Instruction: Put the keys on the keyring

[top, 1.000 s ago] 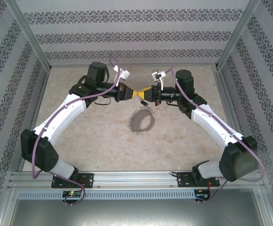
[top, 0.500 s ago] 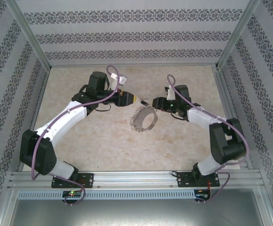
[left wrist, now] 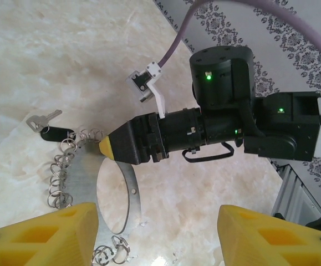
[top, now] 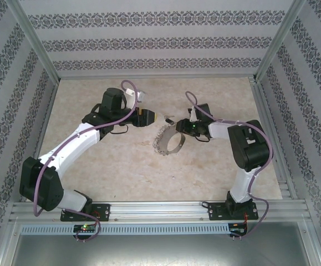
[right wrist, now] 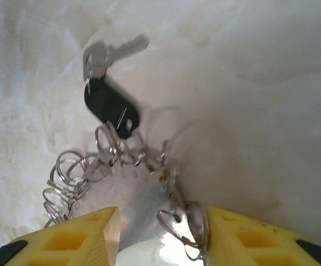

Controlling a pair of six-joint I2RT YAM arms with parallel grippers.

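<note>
1 camera looks down from above – 2 wrist cameras sit close, sharing the keyring (left wrist: 128, 191).

- A pale, marble-patterned tabletop (top: 121, 166), cream veined with grey, lies under soft, even light; the left wrist view catches a faint sheen on it.
- Walls (top: 149, 39) close in the back and both sides, papered white with bands of dark damask ornament.
- Bare aluminium posts (top: 35, 47) stand at the two back corners where the walls meet.
- A silvery slotted rail (top: 160, 209) runs along the near edge, with a pale vented strip (top: 160, 228) and a dull grey metal sheet (top: 160, 252) just below it.
</note>
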